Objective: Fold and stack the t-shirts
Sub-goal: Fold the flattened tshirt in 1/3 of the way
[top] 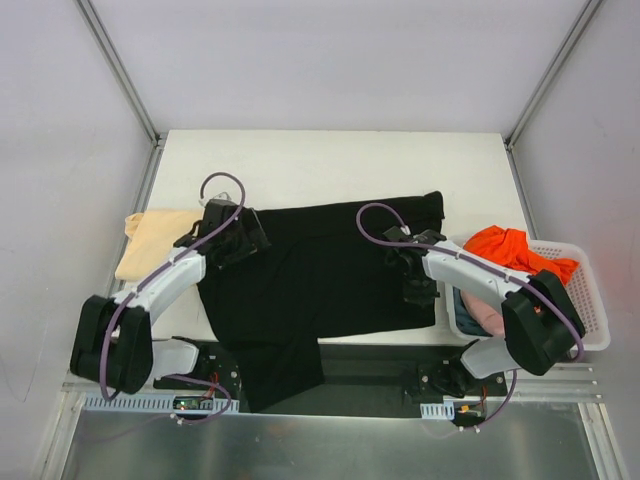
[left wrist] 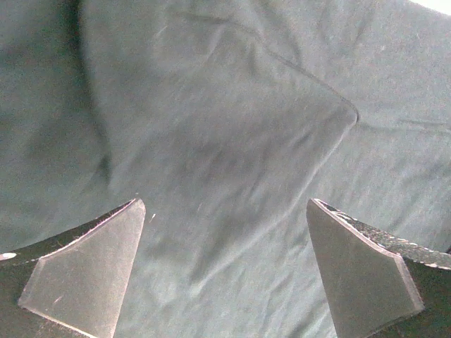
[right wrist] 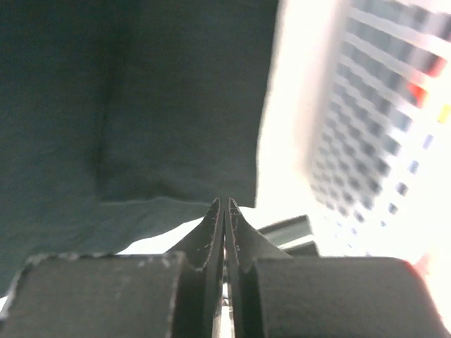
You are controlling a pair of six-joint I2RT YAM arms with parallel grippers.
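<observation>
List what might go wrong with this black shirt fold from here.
The right fingers are shut at the black shirt's edge with no cloth clearly between them, so a lift may come up empty.
Part of the shirt hangs over the table's near edge, and pulling could drag more off.
The left fingers stand open above the cloth, so that side may slide.
</observation>
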